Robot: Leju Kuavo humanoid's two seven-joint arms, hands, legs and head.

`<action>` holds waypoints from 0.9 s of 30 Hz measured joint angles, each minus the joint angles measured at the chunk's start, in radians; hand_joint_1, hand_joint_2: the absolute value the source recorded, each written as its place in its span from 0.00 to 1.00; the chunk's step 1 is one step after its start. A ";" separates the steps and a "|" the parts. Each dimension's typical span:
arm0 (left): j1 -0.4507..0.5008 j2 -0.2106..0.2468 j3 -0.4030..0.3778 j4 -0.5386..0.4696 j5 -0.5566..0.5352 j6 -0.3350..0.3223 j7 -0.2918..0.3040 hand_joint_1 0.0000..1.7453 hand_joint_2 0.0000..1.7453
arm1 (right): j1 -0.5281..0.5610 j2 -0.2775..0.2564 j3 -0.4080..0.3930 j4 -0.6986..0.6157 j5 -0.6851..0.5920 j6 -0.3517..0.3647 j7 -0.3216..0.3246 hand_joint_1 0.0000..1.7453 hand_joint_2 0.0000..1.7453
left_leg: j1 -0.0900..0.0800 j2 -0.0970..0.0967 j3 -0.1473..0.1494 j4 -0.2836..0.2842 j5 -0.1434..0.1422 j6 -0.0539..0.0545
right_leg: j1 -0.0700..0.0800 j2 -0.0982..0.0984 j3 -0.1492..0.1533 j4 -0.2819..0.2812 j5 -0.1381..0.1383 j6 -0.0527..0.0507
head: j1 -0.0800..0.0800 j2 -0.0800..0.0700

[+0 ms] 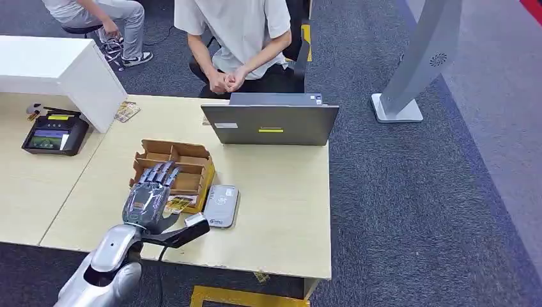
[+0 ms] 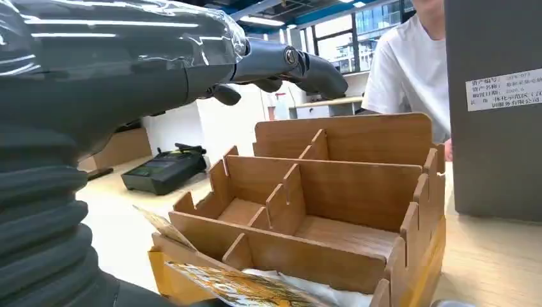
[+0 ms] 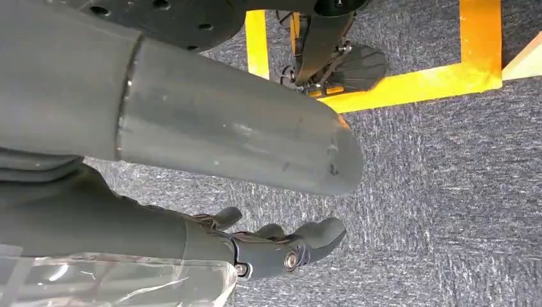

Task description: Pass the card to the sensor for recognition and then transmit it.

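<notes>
I see the colourful printed card lying in the front compartment of the brown wooden divided organiser box, at the box's near edge, partly under my left hand. From the left wrist camera the card lies tilted at the box's front, on something white.

My left hand hovers over the front of the box with its fingers stretched forward and apart and the thumb sticking out to the right; it holds nothing. The left wrist camera shows the fingers extended above the box's dividers, not touching them.

Just beside the box on its right lies the flat silver-grey card sensor, close to the thumb. Both rest on the pale wooden surface.

Farther back on the surface stands an open grey laptop, its lid turned toward me, with a yellow sticker and a white label on it. Behind it sits a person in a white T-shirt, hands clasped. To the left, on an adjoining surface, lies a black payment terminal with a lit screen, beside a white box-shaped block. A second person's legs show at the far left. A grey stand rises from the dark carpet on the right.

My right hand hangs over the grey carpet near yellow floor tape, fingers loosely curved, apart and holding nothing.
</notes>
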 joint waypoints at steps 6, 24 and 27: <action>0.000 -0.002 0.005 0.000 0.000 0.000 0.000 0.00 1.00 | 0.000 0.000 -0.001 0.000 0.000 0.000 0.000 0.00 0.00 | 0.000 0.000 0.000 0.000 0.000 0.000 | 0.000 0.000 0.000 0.000 0.000 0.000 | 0.000 0.000; 0.000 -0.002 0.006 0.000 0.000 0.000 0.000 0.00 1.00 | 0.000 0.000 -0.002 0.000 0.000 0.000 0.000 0.00 0.00 | 0.000 0.000 0.000 0.000 0.000 0.000 | 0.000 0.000 0.000 0.000 0.000 0.000 | 0.000 0.000; 0.000 -0.002 0.006 0.000 0.000 0.000 0.000 0.00 1.00 | 0.000 0.000 -0.002 0.000 0.000 0.000 0.000 0.00 0.00 | 0.000 0.000 0.000 0.000 0.000 0.000 | 0.000 0.000 0.000 0.000 0.000 0.000 | 0.000 0.000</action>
